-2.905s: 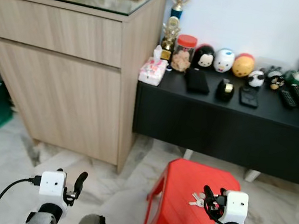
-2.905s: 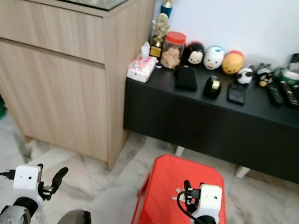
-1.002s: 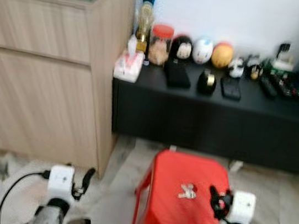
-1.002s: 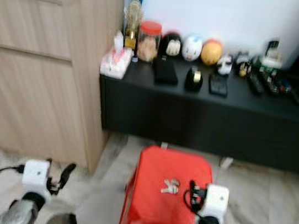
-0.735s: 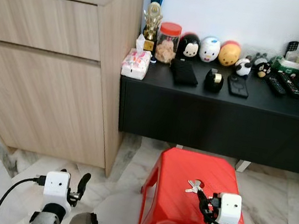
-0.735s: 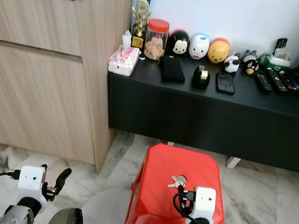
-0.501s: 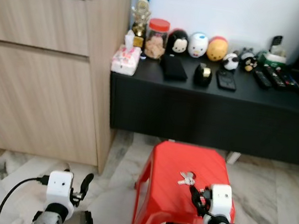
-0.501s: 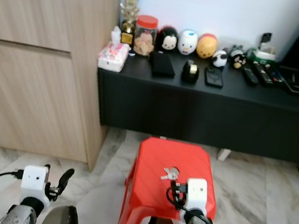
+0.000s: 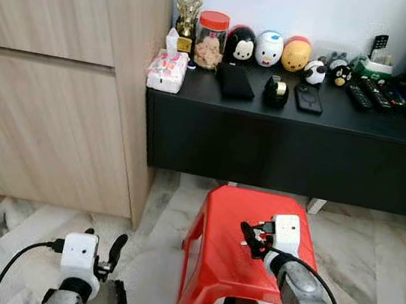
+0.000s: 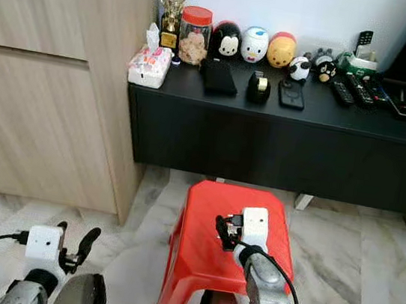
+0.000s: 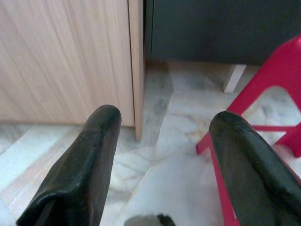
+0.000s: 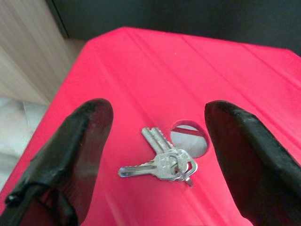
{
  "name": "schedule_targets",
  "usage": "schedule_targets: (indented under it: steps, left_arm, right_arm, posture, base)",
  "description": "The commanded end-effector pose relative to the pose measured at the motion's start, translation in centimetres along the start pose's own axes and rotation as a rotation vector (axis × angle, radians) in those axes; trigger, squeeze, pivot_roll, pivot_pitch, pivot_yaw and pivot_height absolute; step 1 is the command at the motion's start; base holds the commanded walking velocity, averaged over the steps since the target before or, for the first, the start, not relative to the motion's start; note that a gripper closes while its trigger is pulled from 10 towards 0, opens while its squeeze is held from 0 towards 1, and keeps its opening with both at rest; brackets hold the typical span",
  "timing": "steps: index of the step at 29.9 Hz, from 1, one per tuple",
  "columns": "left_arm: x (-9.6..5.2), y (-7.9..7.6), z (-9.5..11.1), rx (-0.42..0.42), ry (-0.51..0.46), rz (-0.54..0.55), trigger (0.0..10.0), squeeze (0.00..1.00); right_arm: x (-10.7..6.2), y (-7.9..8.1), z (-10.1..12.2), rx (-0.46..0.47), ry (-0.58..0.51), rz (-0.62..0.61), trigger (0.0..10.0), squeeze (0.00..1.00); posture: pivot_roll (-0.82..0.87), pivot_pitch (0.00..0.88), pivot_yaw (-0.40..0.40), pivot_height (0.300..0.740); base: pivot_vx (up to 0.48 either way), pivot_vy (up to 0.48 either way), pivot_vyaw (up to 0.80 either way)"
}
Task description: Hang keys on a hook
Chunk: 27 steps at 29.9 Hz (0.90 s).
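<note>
The keys (image 12: 162,162) lie flat on the red stool (image 12: 141,70), under the right tool (image 9: 250,238), between its wide-spread fingers, untouched. The left tool (image 11: 162,155) hangs wide near the floor (image 11: 174,136).

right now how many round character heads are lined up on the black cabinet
3, side by side against the wall: a black one, a white one, an orange one. Two smaller figurines sit further right.

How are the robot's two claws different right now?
The right end effector hovers over the red plastic stool, its black fingers either side of the silver keys. The left end effector hangs low over the marble floor, with nothing between its fingers. Both are open.
</note>
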<state>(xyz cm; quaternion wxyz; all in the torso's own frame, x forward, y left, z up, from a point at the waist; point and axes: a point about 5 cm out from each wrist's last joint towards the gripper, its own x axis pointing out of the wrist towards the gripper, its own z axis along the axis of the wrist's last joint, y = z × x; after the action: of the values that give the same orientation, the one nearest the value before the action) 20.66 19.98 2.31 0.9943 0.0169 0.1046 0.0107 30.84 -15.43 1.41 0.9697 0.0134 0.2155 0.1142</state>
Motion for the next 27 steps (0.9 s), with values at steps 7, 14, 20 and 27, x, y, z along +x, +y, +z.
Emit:
schedule_targets:
  steps: [7,14,20,27]
  left_arm:
    - [-0.8,0.0,-0.1,0.006,0.016,-0.005,10.0,0.00]
    - [-0.9,0.0,0.0,0.014,0.023,-0.012,10.0,0.00]
    - [-1.1,0.1,0.1,0.018,0.027,-0.013,10.0,0.00]
    - [-1.2,0.2,0.1,0.022,0.030,-0.015,10.0,0.00]
  right_arm:
    - [0.0,-1.8,-0.1,0.041,0.079,-0.123,10.0,0.00]
    - [-0.2,-1.2,-1.3,0.019,0.146,-0.070,10.0,0.00]
    - [-0.3,-1.5,-1.5,0.014,0.160,-0.099,10.0,0.00]
    - [-0.2,-1.5,-1.4,0.020,0.160,-0.108,10.0,0.00]
  posture:
    - [0.04,0.088,-0.080,0.567]
    - [0.05,0.098,-0.078,0.567]
    - [0.05,0.107,-0.073,0.567]
    - [0.05,0.111,-0.068,0.567]
  base:
    - [0.000,0.000,0.00]
    - [0.000,0.000,0.00]
    - [0.000,0.000,0.00]
    - [0.000,0.000,0.00]
